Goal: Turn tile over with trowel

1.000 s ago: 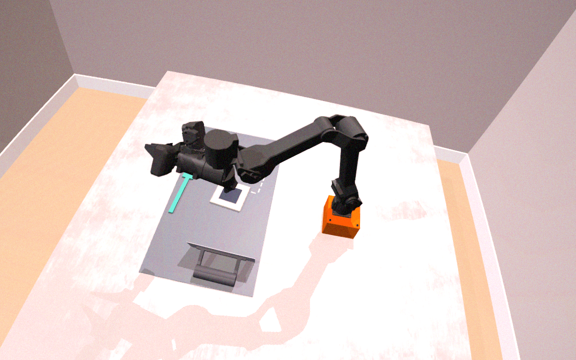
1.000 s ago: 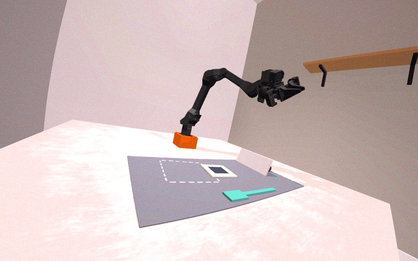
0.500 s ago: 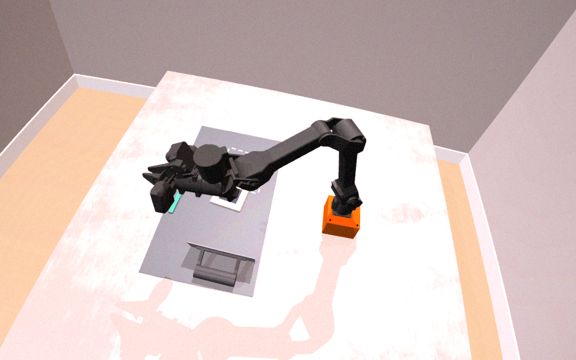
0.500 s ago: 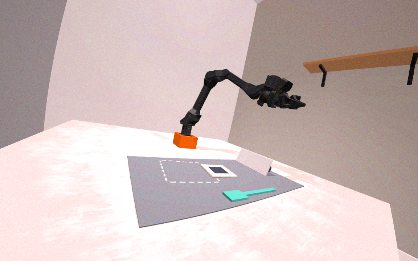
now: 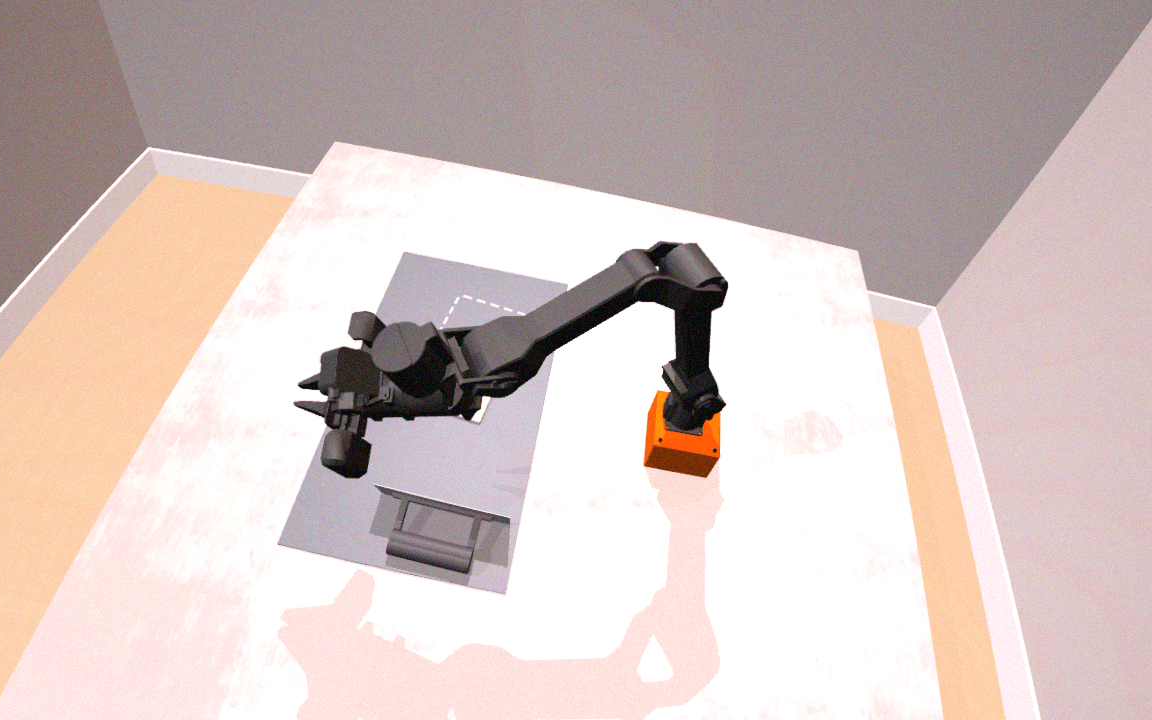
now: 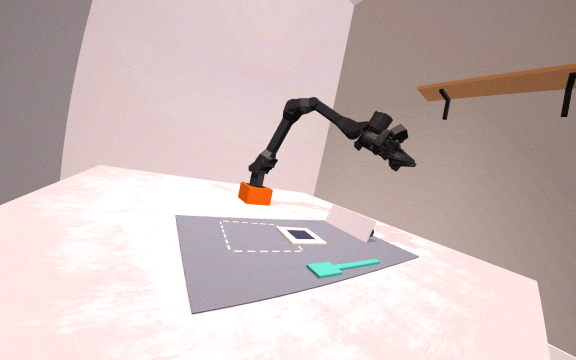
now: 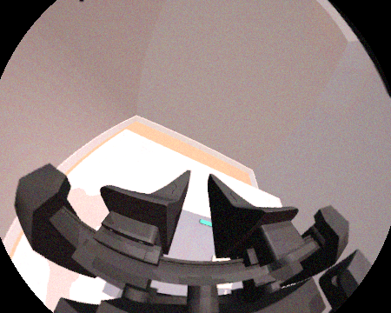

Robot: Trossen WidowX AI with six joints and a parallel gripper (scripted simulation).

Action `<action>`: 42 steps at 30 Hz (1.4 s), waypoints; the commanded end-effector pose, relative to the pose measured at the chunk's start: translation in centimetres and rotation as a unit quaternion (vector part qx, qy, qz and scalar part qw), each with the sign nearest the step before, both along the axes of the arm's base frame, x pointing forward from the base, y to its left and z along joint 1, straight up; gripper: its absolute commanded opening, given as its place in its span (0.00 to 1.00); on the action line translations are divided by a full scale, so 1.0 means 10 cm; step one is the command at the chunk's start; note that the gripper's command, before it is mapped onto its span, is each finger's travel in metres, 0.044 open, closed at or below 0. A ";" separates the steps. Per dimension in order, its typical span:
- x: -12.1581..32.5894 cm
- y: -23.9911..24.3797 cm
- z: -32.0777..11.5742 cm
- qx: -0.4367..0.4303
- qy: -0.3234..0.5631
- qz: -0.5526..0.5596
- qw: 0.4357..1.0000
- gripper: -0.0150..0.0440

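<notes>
The teal trowel [image 6: 324, 269] [image 7: 206, 223] lies flat on the grey mat [image 6: 236, 282] [image 5: 419, 461], near its edge; in the top view the arm hides it. The white tile [image 6: 286, 235] lies flat with its dark marked square facing up. It overlaps one side of the dashed outline [image 6: 237, 251] and lies partly outside it. In the top view only a white corner of the tile [image 5: 479, 412] shows past the arm. My gripper [image 5: 296, 394] [image 6: 414, 164] [image 7: 199, 175] is slightly open and empty, high above the mat and touching neither trowel nor tile. Its fingers point outward and slope down.
A light panel [image 6: 350, 223] stands upright on the mat beyond the tile, with a dark frame and a dark roller [image 5: 430, 550] behind it. The orange base [image 5: 683, 454] [image 6: 255, 194] carries the arm. A wooden shelf [image 6: 514, 80] is on the wall.
</notes>
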State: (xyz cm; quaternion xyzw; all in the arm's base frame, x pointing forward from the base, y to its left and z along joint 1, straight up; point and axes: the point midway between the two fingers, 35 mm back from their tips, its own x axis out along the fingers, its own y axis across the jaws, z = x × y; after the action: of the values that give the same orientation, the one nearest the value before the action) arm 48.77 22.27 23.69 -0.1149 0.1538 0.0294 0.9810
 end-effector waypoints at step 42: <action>-0.86 0.71 -1.15 -0.515 0.155 0.437 0.721 0.42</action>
State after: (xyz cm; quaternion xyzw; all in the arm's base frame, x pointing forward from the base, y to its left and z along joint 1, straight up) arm 40.91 28.89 12.58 -0.6305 0.2365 0.3628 0.6441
